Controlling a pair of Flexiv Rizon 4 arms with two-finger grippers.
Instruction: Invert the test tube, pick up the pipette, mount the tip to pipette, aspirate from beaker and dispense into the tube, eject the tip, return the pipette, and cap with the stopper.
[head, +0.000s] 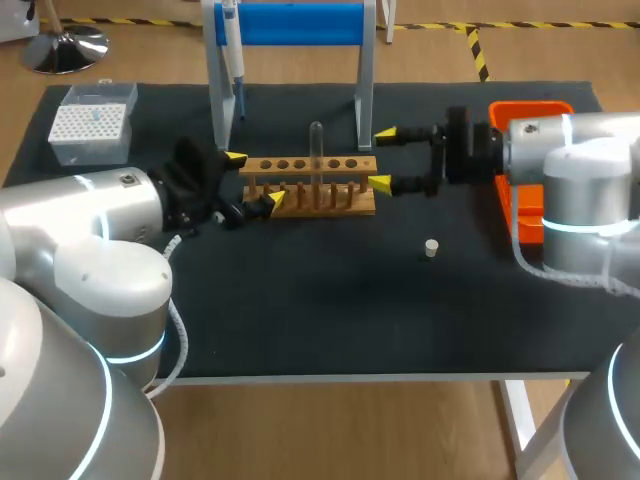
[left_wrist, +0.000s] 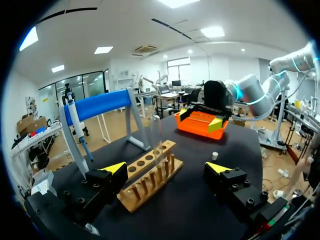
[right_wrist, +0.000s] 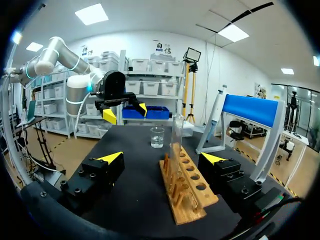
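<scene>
- test tube (head: 317, 148) stands upside down in a middle hole of the rack (head: 300, 190). Thin clear glass, so I judge it light, slick and fragile. I'd take hold on the bare stretch above the rack, squeeze gently, and lift straight up before turning it over.
- left claw (head: 252, 180) is above the rack's left end, fingers apart with nothing between them. It holds nothing.
- right claw (head: 382, 158) is just off the rack's right end, fingers apart, empty.
- stopper (head: 431, 247) lies loose on the worktop (head: 330, 310) on the robot's side of the rack, past its right end. Small and light, so it may roll.
- pipette (head: 232, 55) hangs on the stand (head: 300, 22) behind the rack.
- Only the right wrist view shows the beaker (right_wrist: 157, 136), beyond the rack's far end. The head view doesn't show it.
- The head view and the left wrist view show the tip box (head: 90, 125), well off the rack's left end.
</scene>
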